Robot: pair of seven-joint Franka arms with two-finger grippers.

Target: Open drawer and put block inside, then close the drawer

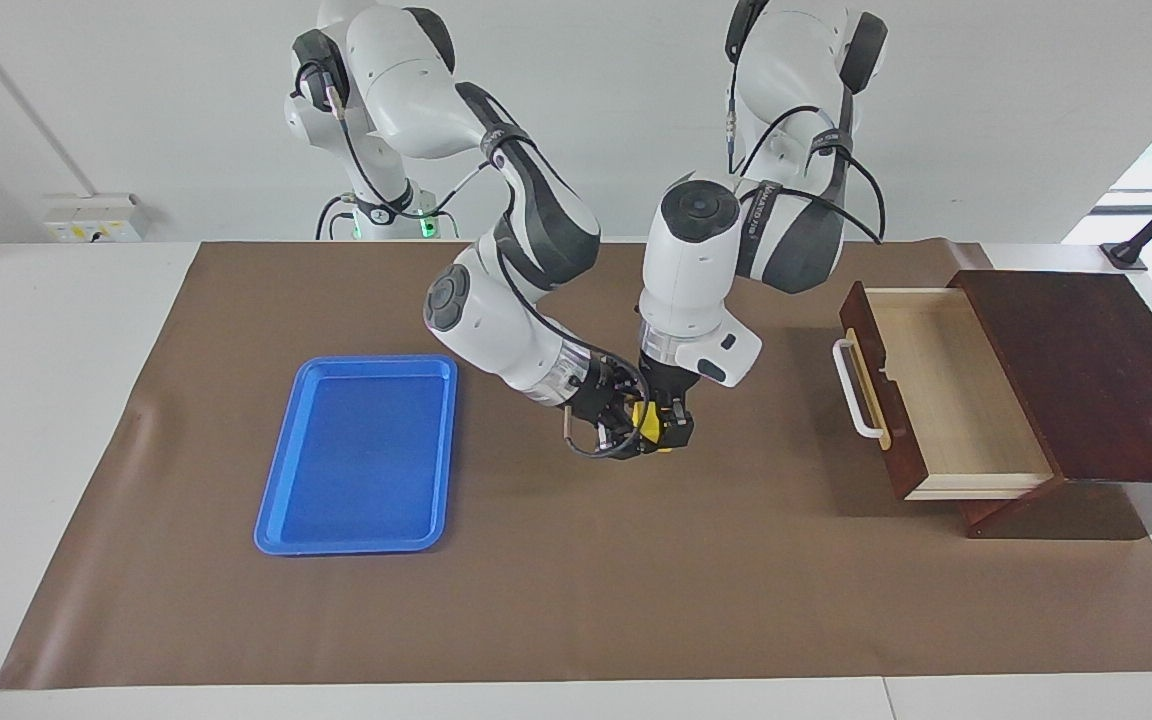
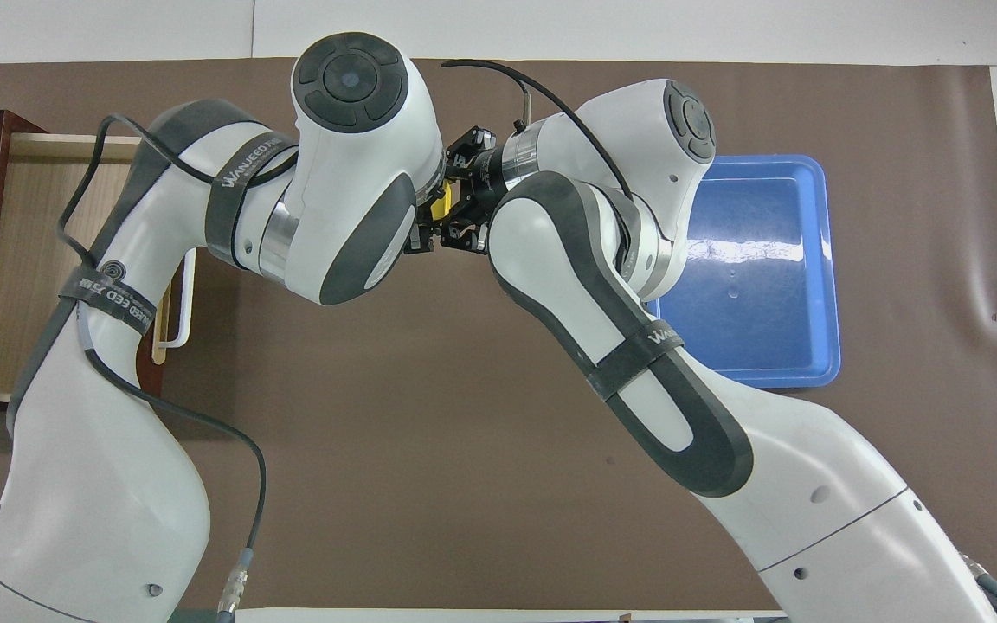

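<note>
Block [image 1: 648, 418] hangs above the mat between blue tray [image 1: 361, 453] and open drawer [image 1: 951, 390], right gripper [image 1: 626, 425] and left gripper [image 1: 671, 425] both meeting on it; which one clamps, I cannot tell. Mistimed release could drop it.

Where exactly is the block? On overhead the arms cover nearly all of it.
Observer: The block is between both claws, over the mat, roughly midway between the tray and the drawer.
Operator: How do the claws come at it?
Observer: The left claw points straight down at it. The right claw comes in sideways from the tray's end.
Operator: Anything in the drawer where the arm covers it?
Observer: No. It stands open, and its whole floor shows bare.
</note>
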